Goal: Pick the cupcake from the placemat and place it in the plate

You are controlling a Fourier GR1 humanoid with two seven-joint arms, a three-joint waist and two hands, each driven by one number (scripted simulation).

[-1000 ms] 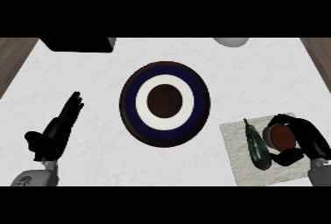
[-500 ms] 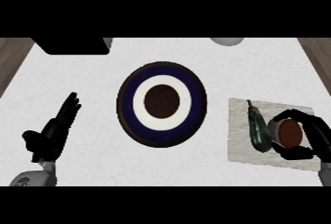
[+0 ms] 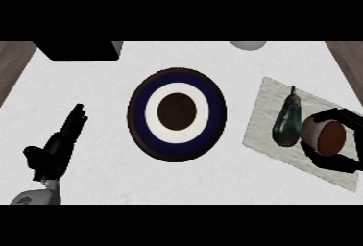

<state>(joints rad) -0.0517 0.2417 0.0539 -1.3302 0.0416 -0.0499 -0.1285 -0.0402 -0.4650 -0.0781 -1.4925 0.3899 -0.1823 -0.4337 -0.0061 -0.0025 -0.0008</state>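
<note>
The right robot hand [image 3: 333, 144] curls round the cupcake [image 3: 325, 136] on the placemat [image 3: 269, 129] near the tabletop's right edge. Lift straight up, clear of the eggplant [image 3: 287, 122], before crossing to the plate [image 3: 177, 114]. The left robot hand [image 3: 56, 149] rests with fingers straight.

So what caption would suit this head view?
Right robot hand curled round the cupcake on the placemat, plate waiting alongside.

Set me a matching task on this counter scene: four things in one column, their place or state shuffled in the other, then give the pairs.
Things:
1. cupcake
2. plate
3. left hand
4. dark green eggplant

Place or state:
A. open, fingers straight, at the view's left
B. on the placemat, beside the cupcake, free of any hand
C. held in the right hand, over the placemat
D. mid-counter, nothing on it

Pairs: 1-C, 2-D, 3-A, 4-B
</note>
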